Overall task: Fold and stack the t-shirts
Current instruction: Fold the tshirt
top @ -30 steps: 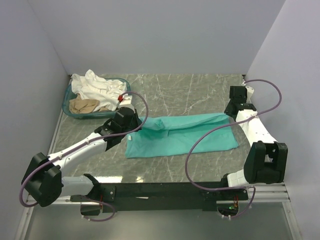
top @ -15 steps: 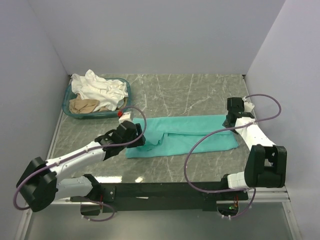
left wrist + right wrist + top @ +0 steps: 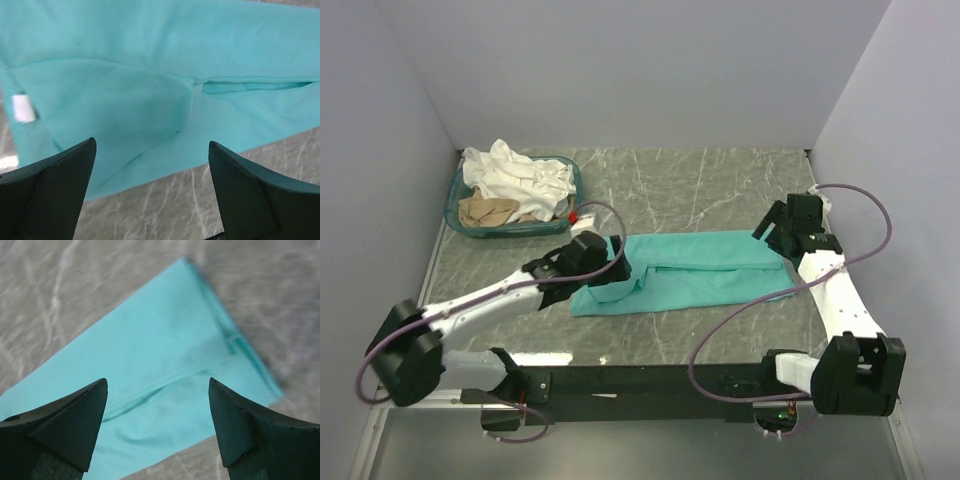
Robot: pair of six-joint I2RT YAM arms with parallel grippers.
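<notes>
The teal-green t-shirt (image 3: 700, 270) lies flat on the marble table as a long folded strip, with a fold line running along its length (image 3: 150, 75) (image 3: 165, 355). My left gripper (image 3: 612, 268) hovers over the shirt's left end, open with nothing between its fingers (image 3: 152, 145). A white label (image 3: 23, 107) shows at that end. My right gripper (image 3: 770, 228) hangs just above the shirt's right end, also open and empty (image 3: 157, 382). White t-shirts (image 3: 510, 172) and a beige one (image 3: 485, 210) sit crumpled in the basket.
The oval teal plastic basket (image 3: 500, 233) stands at the table's back left corner. Grey walls close in the left, back and right sides. Purple cables loop from both arms. Bare marble shows behind the shirt and along the near edge.
Both grippers went from shut to open and let go of the teal shirt. The left gripper moved right and nearer along the shirt's left end; the right gripper drew slightly nearer.
</notes>
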